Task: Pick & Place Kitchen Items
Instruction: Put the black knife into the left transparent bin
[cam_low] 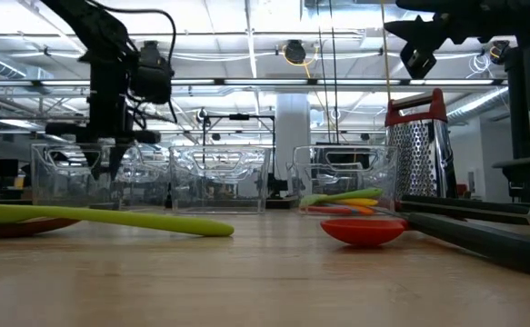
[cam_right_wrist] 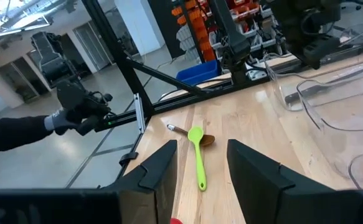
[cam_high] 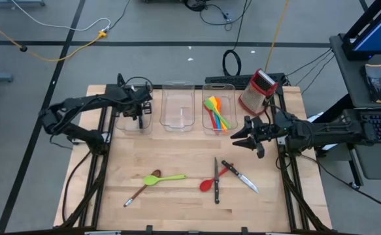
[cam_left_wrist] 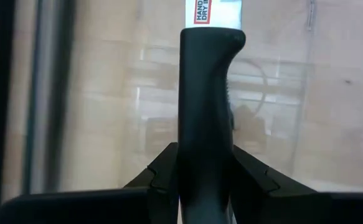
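My left gripper [cam_high: 138, 109] stands over the left clear bin [cam_high: 134, 119], pointing steeply down and shut on a black-handled steel knife [cam_left_wrist: 206, 93]. My right gripper [cam_high: 246, 139] hovers open and level near the table's right side, with nothing between its fingers [cam_right_wrist: 201, 149]. On the table's near half lie a green spoon [cam_high: 166, 177], a brown spoon [cam_high: 141, 189], a red spoon [cam_high: 211, 181] and two black-handled knives [cam_high: 216, 183] [cam_high: 242, 177]. Several coloured utensils [cam_high: 216, 112] lie in the right bin. My left gripper pinches the knife's black handle [cam_left_wrist: 205, 158] between its two fingers [cam_left_wrist: 162, 177], toward the handle's butt end. The knife lies nearly level across the fingers, its labelled blade [cam_left_wrist: 211, 11] pointing to the table's far edge. It hangs lifted clear over the bin's floor.
A middle clear bin [cam_high: 178, 108] stands between the two others along the far edge. A red-and-steel box grater [cam_high: 259, 90] stands at the far right corner, just behind my right arm. Bare wood shows between the bins and the utensils.
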### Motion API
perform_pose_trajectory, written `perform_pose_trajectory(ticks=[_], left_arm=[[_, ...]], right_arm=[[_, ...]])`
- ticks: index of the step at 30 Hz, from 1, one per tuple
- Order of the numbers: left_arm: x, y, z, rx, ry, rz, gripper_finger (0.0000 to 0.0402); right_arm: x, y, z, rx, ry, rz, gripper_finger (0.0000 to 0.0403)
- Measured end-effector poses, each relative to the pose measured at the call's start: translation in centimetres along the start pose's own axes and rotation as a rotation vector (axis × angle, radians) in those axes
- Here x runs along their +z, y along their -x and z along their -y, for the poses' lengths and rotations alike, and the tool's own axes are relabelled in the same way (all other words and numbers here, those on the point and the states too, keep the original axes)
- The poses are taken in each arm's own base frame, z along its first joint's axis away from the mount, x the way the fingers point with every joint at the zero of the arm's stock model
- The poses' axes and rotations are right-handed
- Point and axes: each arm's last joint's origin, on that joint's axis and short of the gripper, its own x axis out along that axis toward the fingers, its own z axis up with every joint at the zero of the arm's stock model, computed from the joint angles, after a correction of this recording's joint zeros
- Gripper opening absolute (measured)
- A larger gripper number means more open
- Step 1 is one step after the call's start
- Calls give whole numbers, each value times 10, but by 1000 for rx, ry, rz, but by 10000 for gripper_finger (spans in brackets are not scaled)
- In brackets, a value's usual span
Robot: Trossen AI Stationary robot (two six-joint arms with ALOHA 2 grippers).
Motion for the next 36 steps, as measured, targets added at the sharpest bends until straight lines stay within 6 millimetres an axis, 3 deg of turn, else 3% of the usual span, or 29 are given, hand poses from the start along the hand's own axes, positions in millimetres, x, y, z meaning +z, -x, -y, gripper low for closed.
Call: perform_pose_trajectory(ticks=[13, 25, 36], left_arm=[[4, -38, 17, 62, -26, -80, 104], [6, -43, 25, 3, -46, -70, 116], [5, -43, 23, 10, -43, -95, 191]], right_arm=[[-3, 0, 1, -13, -10, -32, 132], [-3, 0, 1, -13, -10, -32, 132], [-3, 0, 1, -13, -33, -32, 132]])
